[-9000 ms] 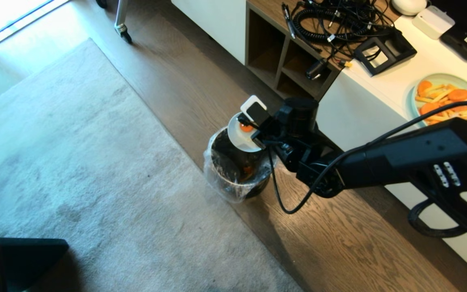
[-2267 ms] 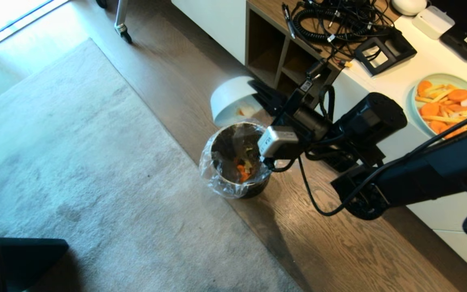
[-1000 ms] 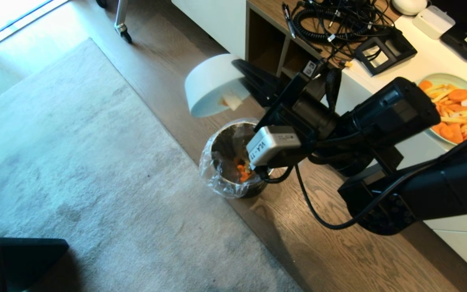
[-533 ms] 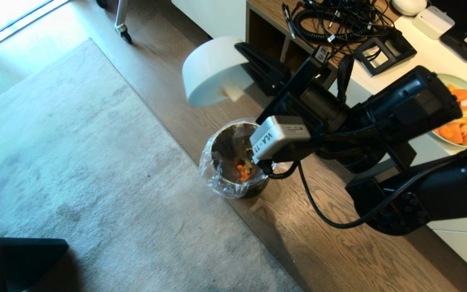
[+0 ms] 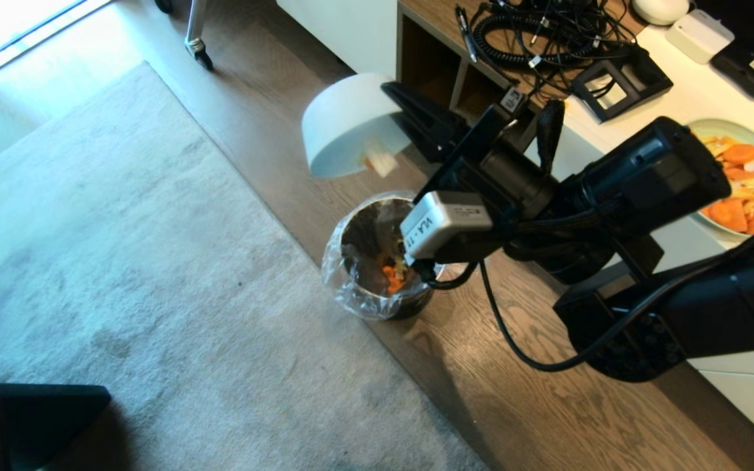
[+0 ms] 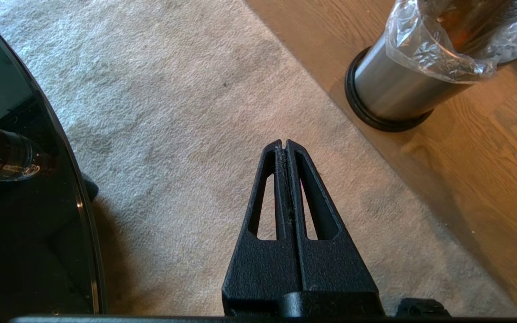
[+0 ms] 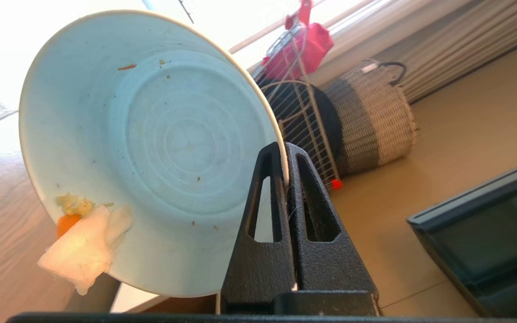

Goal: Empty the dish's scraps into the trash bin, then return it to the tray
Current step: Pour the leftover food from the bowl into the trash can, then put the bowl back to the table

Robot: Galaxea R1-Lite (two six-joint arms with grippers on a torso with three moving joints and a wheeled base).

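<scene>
- We are seeing the trash bin (image 5: 380,261) standing on the wood floor, its liner holding orange carrot slices and pale bits (image 5: 393,275).
- Our right gripper (image 5: 410,108) is pinching the rim of the dish (image 5: 344,121), which is hanging tipped over at the bin's 12 o'clock; a white tissue-like wad (image 7: 83,249), an orange slice and a yellowish crumb are clinging at its lower rim.
- Compared with half a second ago, the dish is sitting slightly lower and the wad is hanging further out.
- Our left gripper (image 6: 285,146) is hovering over the carpet, fingers pressed together.
- The green plate (image 5: 740,190) is partly hidden behind our arm.
</scene>
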